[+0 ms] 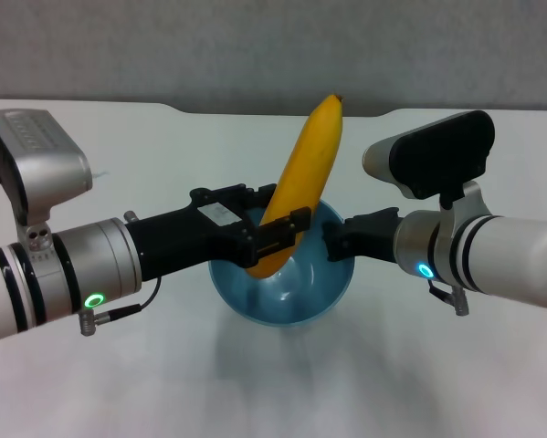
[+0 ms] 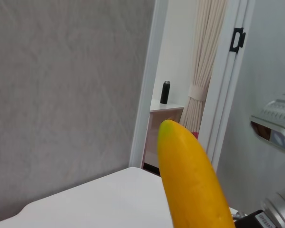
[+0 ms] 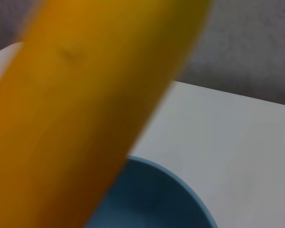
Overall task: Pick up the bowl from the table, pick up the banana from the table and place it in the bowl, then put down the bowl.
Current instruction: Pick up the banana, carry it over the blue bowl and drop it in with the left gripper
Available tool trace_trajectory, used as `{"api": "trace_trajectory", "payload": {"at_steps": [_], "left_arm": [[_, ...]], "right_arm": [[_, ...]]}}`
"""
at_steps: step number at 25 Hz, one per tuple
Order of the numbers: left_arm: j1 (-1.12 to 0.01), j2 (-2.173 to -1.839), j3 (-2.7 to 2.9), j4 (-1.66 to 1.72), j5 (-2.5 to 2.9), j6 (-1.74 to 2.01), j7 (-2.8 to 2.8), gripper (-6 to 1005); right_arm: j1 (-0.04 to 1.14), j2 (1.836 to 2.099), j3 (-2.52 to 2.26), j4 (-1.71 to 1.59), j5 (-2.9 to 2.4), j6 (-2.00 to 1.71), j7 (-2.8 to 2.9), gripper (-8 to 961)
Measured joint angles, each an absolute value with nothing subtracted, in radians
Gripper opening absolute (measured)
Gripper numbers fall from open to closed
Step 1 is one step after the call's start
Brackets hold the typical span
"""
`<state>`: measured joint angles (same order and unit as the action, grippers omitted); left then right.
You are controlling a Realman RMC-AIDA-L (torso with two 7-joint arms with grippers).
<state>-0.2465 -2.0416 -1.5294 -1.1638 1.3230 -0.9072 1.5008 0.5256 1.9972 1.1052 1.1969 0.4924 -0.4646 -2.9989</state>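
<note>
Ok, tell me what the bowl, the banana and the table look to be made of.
The bowl: probably glazed ceramic or hard plastic; its light-blue surface is smooth and glossy with soft highlights.
The banana: real-looking fruit with matte yellow-orange peel, faint marks and a greenish end, though a replica can't be excluded.
The table: a flat white matte top, likely laminate or painted board; no grain shows.

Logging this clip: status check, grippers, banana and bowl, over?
Left gripper shut on banana, lower end over the bowl. Right gripper clamps bowl rim. Nothing in the way.
</note>
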Motion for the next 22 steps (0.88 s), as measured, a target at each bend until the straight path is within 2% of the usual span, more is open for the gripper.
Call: {"api": "trace_trajectory", "payload": {"at_steps": [22], "left_arm": [[-0.252, -2.042, -1.512, -1.053, 1.239, -0.912, 1.645, 608]], "right_arm": [[0.518, 1.997, 1.108, 1.231, 0.492, -0.469, -2.999, 34]]}}
